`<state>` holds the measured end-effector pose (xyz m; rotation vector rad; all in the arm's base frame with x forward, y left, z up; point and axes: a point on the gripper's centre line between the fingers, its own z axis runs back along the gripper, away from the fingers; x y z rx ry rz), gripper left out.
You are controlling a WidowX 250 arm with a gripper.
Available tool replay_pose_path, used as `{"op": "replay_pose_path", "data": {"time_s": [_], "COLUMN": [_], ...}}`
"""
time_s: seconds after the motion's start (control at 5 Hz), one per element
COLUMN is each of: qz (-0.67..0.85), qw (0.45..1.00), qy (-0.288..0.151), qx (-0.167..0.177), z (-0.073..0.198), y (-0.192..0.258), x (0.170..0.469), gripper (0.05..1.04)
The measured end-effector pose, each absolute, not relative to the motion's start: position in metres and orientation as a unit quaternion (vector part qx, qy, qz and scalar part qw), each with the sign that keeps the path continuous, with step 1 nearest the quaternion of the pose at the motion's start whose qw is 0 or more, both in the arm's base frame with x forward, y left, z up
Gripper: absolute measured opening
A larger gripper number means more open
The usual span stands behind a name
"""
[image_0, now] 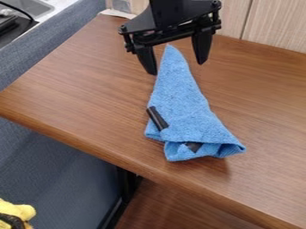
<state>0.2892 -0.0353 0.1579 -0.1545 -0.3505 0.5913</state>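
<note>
Blue cloth (186, 109) on the wooden table (78, 85), below the spread fingers of the gripper (177, 67).
The fabric looks nubby and tapers to a narrow peak that shows between the two fingertips; its wider end, nearer the table's front edge, is folded over on itself. A black cylindrical object (157, 118) lies against its left side, and a dark patch (193, 146) shows at the lower fold.

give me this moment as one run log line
gripper: open, at cloth's narrow tip | blue cloth: on wooden table, tapered, wide end folded | black piece: at cloth's edge
</note>
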Motion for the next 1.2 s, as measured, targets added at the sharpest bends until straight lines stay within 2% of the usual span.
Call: {"op": "replay_pose_path", "data": {"time_s": [0.4,0.8,1.2], "qz": [0.329,0.343,0.335], "qw": [0.930,0.929,0.939], "qy": [-0.152,-0.137,-0.082], "qx": [-0.056,-0.002,0.016], "z": [0.140,0.111,0.075], "y": [-0.018,-0.001,-0.003], "x": [0.289,0.294,0.294], "gripper": [1.001,1.001,1.001]}}
